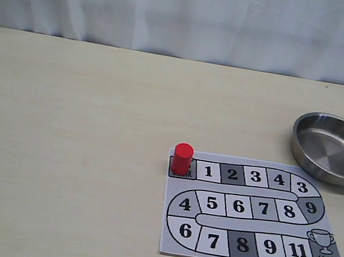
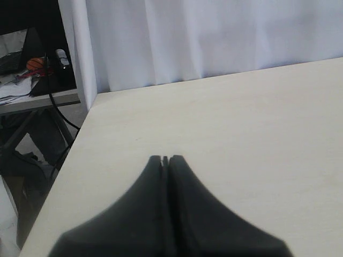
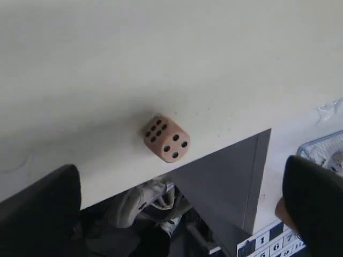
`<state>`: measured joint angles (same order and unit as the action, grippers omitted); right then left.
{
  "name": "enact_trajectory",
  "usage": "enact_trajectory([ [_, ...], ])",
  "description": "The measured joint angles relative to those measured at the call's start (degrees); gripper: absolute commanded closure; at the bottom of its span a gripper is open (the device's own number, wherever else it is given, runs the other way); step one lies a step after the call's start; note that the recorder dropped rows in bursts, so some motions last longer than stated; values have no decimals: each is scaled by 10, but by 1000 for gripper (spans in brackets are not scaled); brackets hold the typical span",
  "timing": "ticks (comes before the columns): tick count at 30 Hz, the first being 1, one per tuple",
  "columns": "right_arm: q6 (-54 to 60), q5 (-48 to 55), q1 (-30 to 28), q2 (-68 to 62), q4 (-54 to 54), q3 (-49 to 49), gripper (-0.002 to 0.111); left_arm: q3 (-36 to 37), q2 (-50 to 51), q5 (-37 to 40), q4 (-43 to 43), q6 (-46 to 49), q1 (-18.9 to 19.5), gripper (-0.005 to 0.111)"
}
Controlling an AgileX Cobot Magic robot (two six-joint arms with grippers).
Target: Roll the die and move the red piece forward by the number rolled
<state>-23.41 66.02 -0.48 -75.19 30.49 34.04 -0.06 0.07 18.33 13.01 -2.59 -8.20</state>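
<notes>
The red piece (image 1: 182, 158) stands upright on the start square at the upper left of the numbered board (image 1: 250, 211). The exterior view shows neither the die nor either gripper. In the right wrist view the tan die (image 3: 166, 138) lies on the pale table close to its edge, with six pips on one visible face and four on another. My right gripper (image 3: 181, 176) is open, its dark fingers (image 3: 37, 209) spread wide, and the die lies beyond them, untouched. My left gripper (image 2: 166, 159) is shut on nothing above bare table near a corner.
A steel bowl (image 1: 335, 148) holding nothing sits at the right of the table, behind the board. The right wrist view shows the table edge (image 3: 214, 152) just past the die, with clutter below and another printed number sheet (image 3: 268, 243). White curtain (image 1: 191, 13) backs the table.
</notes>
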Motion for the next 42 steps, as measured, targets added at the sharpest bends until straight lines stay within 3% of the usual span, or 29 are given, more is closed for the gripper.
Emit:
enact_trajectory([
  [4,-23,-8,0,13,3,-23,21,0,0,0,0,0,0,107],
  [6,-26,-8,0,24,3,-28,32,0,0,0,0,0,0,107],
  [8,-27,-12,0,41,3,-28,49,0,0,0,0,0,0,107],
  [12,-33,-17,0,77,12,-28,104,0,0,0,0,0,0,107],
  [22,-9,31,0,180,3,-37,103,0,0,0,0,0,0,107],
  [31,78,33,-74,191,-51,-46,103,0,0,0,0,0,0,107],
  [42,97,36,-80,187,-28,-81,103,0,0,0,0,0,0,107],
])
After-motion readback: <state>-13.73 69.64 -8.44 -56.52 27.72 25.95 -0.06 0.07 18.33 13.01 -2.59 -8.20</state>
